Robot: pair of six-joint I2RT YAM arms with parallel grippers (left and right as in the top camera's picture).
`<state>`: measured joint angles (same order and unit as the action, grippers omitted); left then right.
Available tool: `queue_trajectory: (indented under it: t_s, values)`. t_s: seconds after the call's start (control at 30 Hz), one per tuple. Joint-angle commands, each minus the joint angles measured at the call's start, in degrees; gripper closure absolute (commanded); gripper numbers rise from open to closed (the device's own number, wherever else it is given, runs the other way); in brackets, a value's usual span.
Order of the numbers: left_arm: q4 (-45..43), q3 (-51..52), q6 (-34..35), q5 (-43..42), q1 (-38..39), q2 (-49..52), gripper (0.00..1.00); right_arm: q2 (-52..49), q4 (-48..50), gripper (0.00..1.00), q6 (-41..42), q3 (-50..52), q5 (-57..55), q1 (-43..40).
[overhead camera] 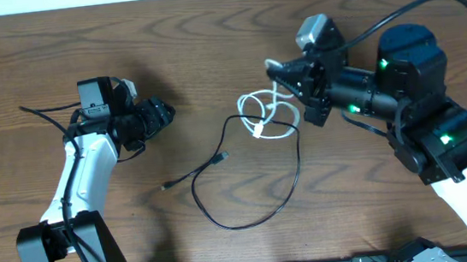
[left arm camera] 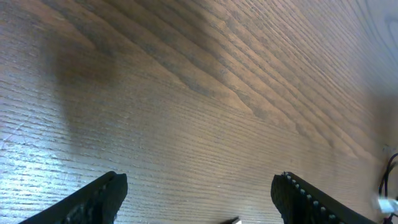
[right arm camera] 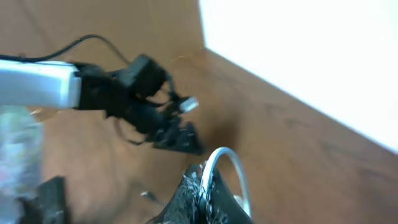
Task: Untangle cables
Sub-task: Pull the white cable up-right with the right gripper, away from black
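Cables: the white cable (overhead camera: 257, 129) lies in small loops at the centre of the overhead frame. The black cable (overhead camera: 251, 225) crosses it there, then sweeps down in one wide loop toward the lower centre.
Tangle: the two cords overlap only at the white loops. Whether the black one threads through them or merely lies across cannot be told from above.
Black plug ends: both lie free on the table (overhead camera: 207, 30), left of and below the crossing, one near the loops and one further toward the lower left.
Right gripper (overhead camera: 283, 79): pinched together on the upper strand of the white cable, at the upper right of the tangle. In the blurred wrist view the white cord arcs up out of the closed fingertips (right arm camera: 202, 190).
Left gripper (overhead camera: 166, 113): fingers well apart and holding nothing, bare wood between them in its wrist view (left arm camera: 199, 180).
Key relation: the black cord's free ends lie to the lower right of the left gripper, which is the nearer arm. The black loop's long axis runs from the crossing down and left.
Likely next move: the right arm draws the white cord away from the black one.
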<state>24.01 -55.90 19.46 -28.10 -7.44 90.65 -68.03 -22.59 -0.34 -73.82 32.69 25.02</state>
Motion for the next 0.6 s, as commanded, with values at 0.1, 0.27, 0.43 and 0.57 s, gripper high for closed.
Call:
queue_trajectory:
  t_s: [0.1, 0.27, 0.43, 0.57]
  values:
    - [0.68, 0.46, -0.13, 0.68, -0.15, 0.33, 0.21, -1.81, 1.11, 0.99, 7.91, -0.31, -9.01, -0.46]
    - [1.03, 0.46, -0.59, -0.72, -0.13, 0.33, 0.21, -2.49, 7.02, 0.99, 19.56, -0.31, -7.08, -1.09]
    - [0.26, 0.46, -4.96, -12.5, -0.13, 0.33, 0.21, -2.51, 25.4, 0.99, 27.47, -0.31, 8.24, -4.17]
    - [-0.04, 0.46, -8.24, -23.45, -0.09, 0.33, 0.21, -2.49, 39.36, 0.99, 28.15, -0.31, 21.42, -6.78]
